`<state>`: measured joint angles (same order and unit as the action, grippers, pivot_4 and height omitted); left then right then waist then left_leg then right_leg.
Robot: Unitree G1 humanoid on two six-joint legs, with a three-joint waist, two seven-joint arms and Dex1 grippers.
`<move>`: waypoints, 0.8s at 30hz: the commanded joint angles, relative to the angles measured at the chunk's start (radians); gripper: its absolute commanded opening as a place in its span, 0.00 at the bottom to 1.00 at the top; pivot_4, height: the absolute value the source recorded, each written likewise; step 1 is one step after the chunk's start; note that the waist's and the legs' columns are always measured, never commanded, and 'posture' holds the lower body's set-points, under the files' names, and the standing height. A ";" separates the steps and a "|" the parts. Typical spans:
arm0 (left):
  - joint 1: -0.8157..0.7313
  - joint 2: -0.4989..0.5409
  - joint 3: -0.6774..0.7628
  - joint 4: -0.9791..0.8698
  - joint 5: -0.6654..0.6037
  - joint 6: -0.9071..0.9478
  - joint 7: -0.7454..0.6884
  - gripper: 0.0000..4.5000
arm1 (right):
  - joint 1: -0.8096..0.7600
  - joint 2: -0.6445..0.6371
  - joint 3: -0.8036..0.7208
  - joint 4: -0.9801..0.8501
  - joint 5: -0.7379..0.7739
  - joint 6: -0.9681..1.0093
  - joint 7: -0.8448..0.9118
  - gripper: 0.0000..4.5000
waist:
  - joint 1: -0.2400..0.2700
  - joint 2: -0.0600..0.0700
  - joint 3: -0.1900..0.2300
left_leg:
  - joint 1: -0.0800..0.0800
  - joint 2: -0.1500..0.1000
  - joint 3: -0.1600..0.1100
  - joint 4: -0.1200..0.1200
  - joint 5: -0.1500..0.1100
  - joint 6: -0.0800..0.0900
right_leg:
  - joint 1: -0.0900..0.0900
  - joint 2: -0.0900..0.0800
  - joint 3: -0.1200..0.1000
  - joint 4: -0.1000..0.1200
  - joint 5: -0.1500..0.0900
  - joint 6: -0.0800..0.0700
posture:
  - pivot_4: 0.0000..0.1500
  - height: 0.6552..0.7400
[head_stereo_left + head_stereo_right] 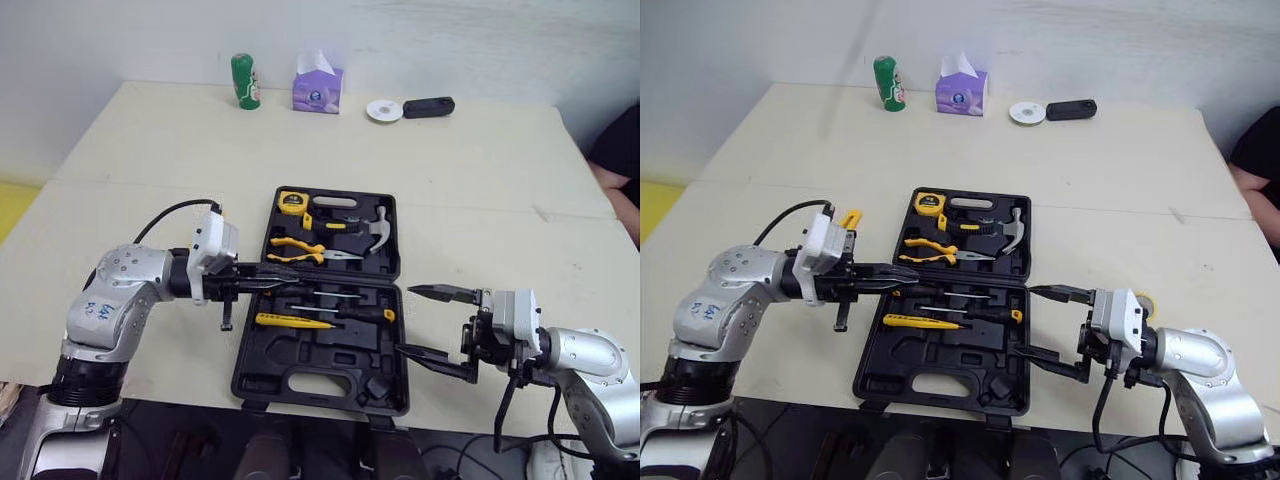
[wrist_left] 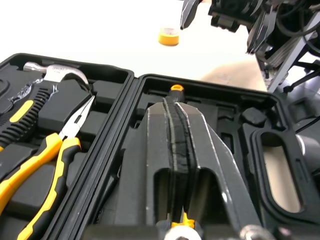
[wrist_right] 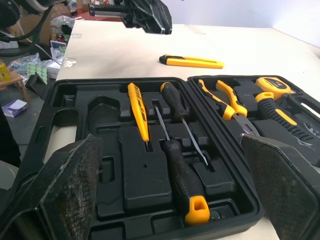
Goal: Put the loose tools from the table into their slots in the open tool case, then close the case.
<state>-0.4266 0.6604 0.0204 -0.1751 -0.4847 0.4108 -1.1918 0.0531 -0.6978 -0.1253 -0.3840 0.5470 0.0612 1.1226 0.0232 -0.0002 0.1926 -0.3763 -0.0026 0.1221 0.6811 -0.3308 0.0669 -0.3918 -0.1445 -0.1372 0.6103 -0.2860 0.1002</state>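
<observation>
The black tool case (image 1: 320, 375) lies open at the table's front middle. Its lid half holds a tape measure (image 1: 292, 201), a hammer (image 1: 370, 228) and pliers (image 1: 300, 248). The near half holds a yellow screwdriver (image 1: 292, 321) and two black-handled screwdrivers (image 3: 182, 175). My left gripper (image 1: 293, 283) hovers over the case's left side, its fingers (image 2: 175, 130) shut with nothing seen held. My right gripper (image 1: 409, 320) stands open at the case's right edge. A yellow utility knife (image 1: 848, 218) lies loose on the table left of the case. A small yellow roll (image 2: 168, 37) sits to its right.
Along the far table edge stand a green can (image 1: 245, 80), a purple tissue box (image 1: 318, 90), a white round dish (image 1: 384, 110) and a black object (image 1: 428, 106). A person (image 1: 620, 160) sits at the right edge. The front table edge runs just below the case.
</observation>
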 commanded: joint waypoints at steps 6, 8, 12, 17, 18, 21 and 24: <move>0.061 0.006 -0.081 0.025 0.066 -0.052 -0.002 0.01 | 0.029 -0.006 -0.017 -0.025 -0.008 -0.036 0.004 1.00 | 0.000 0.000 0.000 | 0.000 0.000 0.000 -0.001 0.000 0.000 | 0.000 0.000 0.000 0.000 0.000 0.000 | 1.00 1.00; 0.068 -0.001 -0.096 0.033 0.077 -0.046 0.010 0.01 | 0.028 -0.007 -0.019 -0.025 -0.008 -0.037 0.003 1.00 | 0.000 0.000 0.000 | 0.000 0.000 0.000 -0.001 0.000 0.000 | 0.000 0.000 0.000 -0.001 0.000 0.000 | 1.00 1.00; 0.069 -0.003 -0.143 0.069 0.134 -0.097 0.010 0.01 | 0.029 -0.010 -0.020 -0.028 -0.009 -0.034 0.001 1.00 | 0.000 0.000 0.000 | 0.000 0.000 0.000 -0.001 -0.001 -0.001 | 0.000 -0.001 0.000 -0.004 0.000 0.000 | 1.00 1.00; 0.070 -0.020 -0.144 0.093 0.137 -0.089 0.034 0.01 | 0.029 -0.012 -0.023 -0.031 -0.013 -0.036 -0.003 1.00 | 0.000 0.000 0.000 | 0.000 0.000 0.000 -0.001 -0.002 -0.001 | -0.001 -0.001 0.000 -0.004 0.000 0.000 | 1.00 1.00; 0.069 -0.018 -0.148 0.095 0.139 -0.088 0.032 0.01 | 0.029 -0.012 -0.023 -0.031 -0.014 -0.036 -0.004 1.00 | 0.000 0.000 0.000 | 0.000 0.000 0.000 -0.001 -0.002 -0.001 | -0.001 -0.001 0.000 -0.004 0.000 0.000 | 1.00 1.00; 0.067 -0.018 -0.155 0.105 0.144 -0.090 0.031 0.01 | 0.031 -0.012 -0.023 -0.033 -0.016 -0.036 -0.005 1.00 | 0.000 0.000 0.000 | 0.000 0.000 0.000 -0.001 -0.002 -0.001 | -0.001 -0.001 0.000 -0.004 0.000 0.000 | 1.00 1.00; 0.068 -0.023 -0.163 0.116 0.145 -0.098 0.022 0.01 | 0.033 -0.012 -0.024 -0.035 -0.019 -0.037 -0.007 1.00 | 0.000 0.000 0.000 | 0.000 0.000 0.000 -0.001 -0.002 -0.002 | -0.001 -0.002 0.000 -0.004 0.000 0.000 | 1.00 1.00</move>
<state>-0.3566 0.6412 -0.1365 -0.0630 -0.3424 0.3279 -1.1596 0.0822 -0.6980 -0.1253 -0.3848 0.5280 0.0418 1.1176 0.0235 -0.0001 0.1926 -0.3761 -0.0025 0.1222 0.6804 -0.3327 0.0653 -0.3926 -0.1461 -0.1369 0.6065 -0.2860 0.1001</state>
